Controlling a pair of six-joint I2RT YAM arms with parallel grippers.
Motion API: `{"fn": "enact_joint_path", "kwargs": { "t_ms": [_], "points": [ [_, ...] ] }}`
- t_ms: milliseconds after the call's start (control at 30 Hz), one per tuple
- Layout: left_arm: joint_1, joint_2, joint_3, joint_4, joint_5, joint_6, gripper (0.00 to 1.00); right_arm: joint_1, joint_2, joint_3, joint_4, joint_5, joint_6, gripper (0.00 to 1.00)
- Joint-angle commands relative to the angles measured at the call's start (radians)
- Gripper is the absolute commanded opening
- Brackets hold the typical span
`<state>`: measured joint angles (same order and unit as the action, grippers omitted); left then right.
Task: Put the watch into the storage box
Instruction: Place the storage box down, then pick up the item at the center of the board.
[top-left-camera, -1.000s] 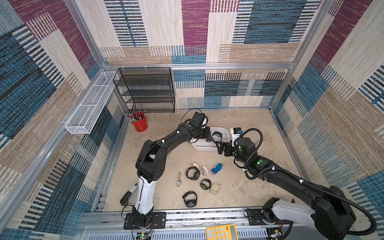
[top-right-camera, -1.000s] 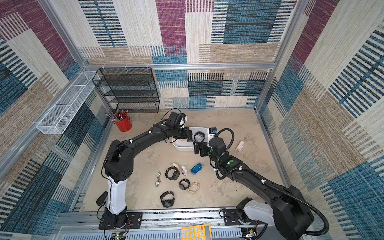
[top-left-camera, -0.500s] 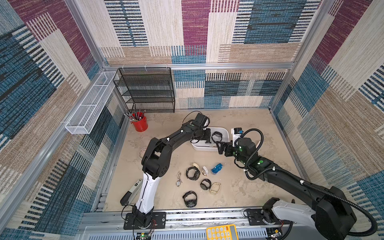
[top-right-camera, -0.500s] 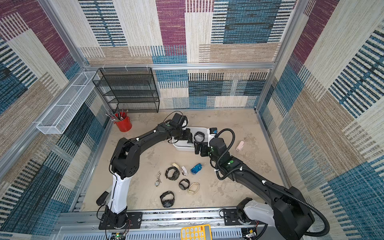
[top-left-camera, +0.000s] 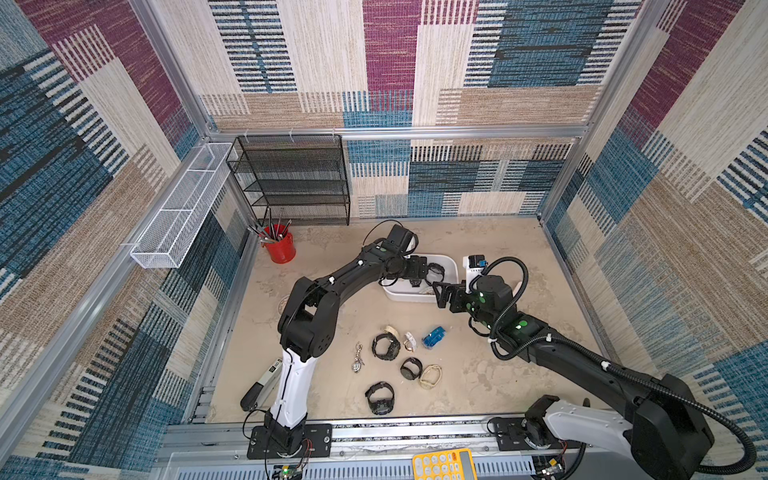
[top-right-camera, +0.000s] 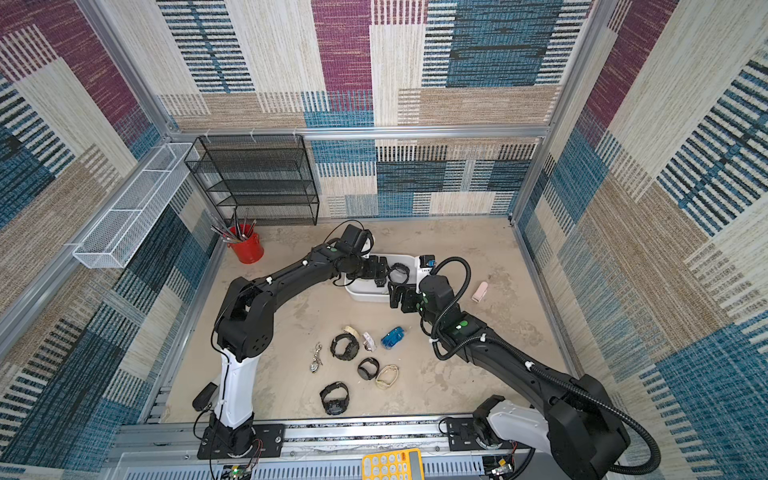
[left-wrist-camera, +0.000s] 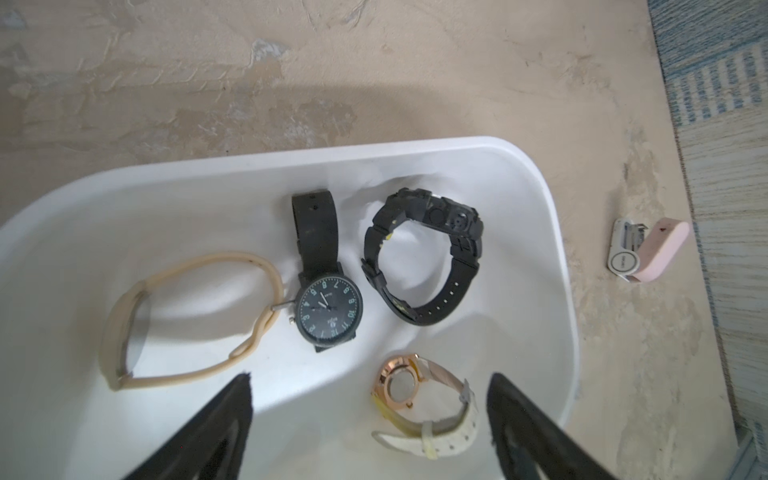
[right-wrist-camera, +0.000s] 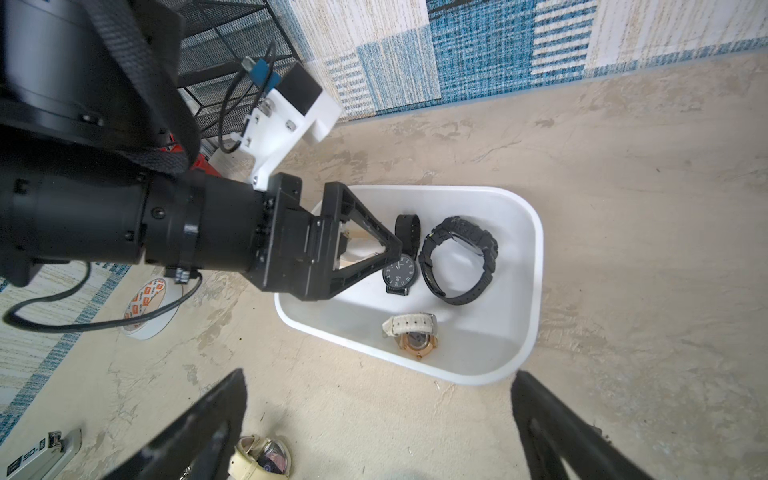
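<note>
The white storage box (left-wrist-camera: 557, 249) holds several watches: a tan-banded one (left-wrist-camera: 208, 266), a black round-faced one (left-wrist-camera: 330, 311), a chunky black one (left-wrist-camera: 432, 218) and a rose-gold watch (left-wrist-camera: 399, 384) with a white strap. My left gripper (left-wrist-camera: 370, 376) hangs open over the box (top-left-camera: 405, 297), and the black round-faced watch lies free by its fingertips. The right gripper (right-wrist-camera: 378, 382) stands open and empty over bare table just outside the box rim (right-wrist-camera: 534, 257). More watches, black (top-left-camera: 385, 345) and cream (top-left-camera: 431, 376), lie on the table in front.
A red pen cup (top-left-camera: 281, 247), a black mesh shelf (top-left-camera: 291, 178) and a white wire tray (top-left-camera: 183, 208) are at the back left. A pink item (top-right-camera: 479, 291) lies right of the box, a tape roll (right-wrist-camera: 149, 307) on its left. A blue object (top-left-camera: 433, 336) sits among the watches.
My left gripper has opened over the box and let go of the black round-faced watch, which now lies inside. The right arm has barely moved.
</note>
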<state>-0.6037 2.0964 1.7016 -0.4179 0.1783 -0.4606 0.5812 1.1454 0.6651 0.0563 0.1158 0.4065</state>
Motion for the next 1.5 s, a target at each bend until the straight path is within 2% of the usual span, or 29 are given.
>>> {"fn": "enact_joint_path", "kwargs": {
  "t_ms": [0,267,433,700,967,1133,1467],
  "points": [
    [0.001,-0.055,-0.061,0.107,0.032,0.022,1.0,-0.001,-0.01,-0.007,0.026,0.002,0.008,1.0],
    [0.002,-0.116,-0.113,0.134,0.012,0.038,0.99,-0.003,-0.018,-0.004,0.014,-0.01,0.008,1.0],
    [0.01,-0.212,-0.197,0.157,-0.031,0.074,0.99,-0.003,-0.034,0.004,-0.031,-0.017,0.011,1.0],
    [0.025,-0.438,-0.448,0.23,-0.092,0.129,0.99,-0.003,-0.007,0.048,-0.184,-0.045,0.073,1.0],
    [0.025,-0.649,-0.744,0.396,-0.046,0.189,0.99,-0.003,0.05,0.071,-0.284,-0.127,0.15,0.99],
    [0.025,-0.704,-0.799,0.403,-0.047,0.197,0.99,0.007,0.096,0.061,-0.308,-0.2,0.211,0.92],
    [0.025,-0.721,-0.83,0.415,-0.037,0.204,0.99,0.051,0.08,-0.016,-0.337,-0.209,0.347,0.84]
  ]
}}
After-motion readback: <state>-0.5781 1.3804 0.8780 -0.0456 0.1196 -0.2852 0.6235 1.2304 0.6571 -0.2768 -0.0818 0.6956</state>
